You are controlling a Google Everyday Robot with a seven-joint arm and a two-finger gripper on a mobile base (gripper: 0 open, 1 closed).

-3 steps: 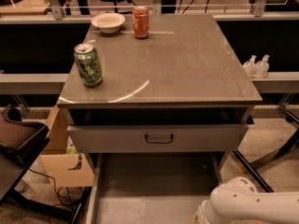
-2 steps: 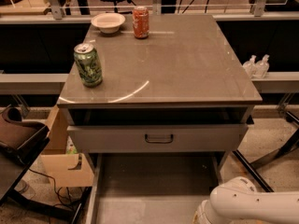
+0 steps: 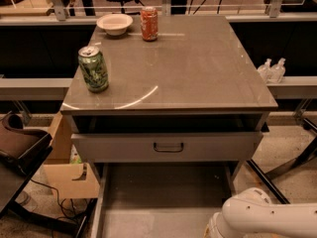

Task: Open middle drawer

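Middle drawer (image 3: 163, 202) stands pulled out under the top drawer (image 3: 168, 147)
White arm (image 3: 267, 217) at lower right; gripper out of view; cannot tell its grip

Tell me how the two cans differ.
The green can stands near the front left edge of the table; the orange can stands at the back beside the bowl. The green can looks larger, being nearer. Both stand upright. The gripper is out of view; only the arm shows, bottom right.
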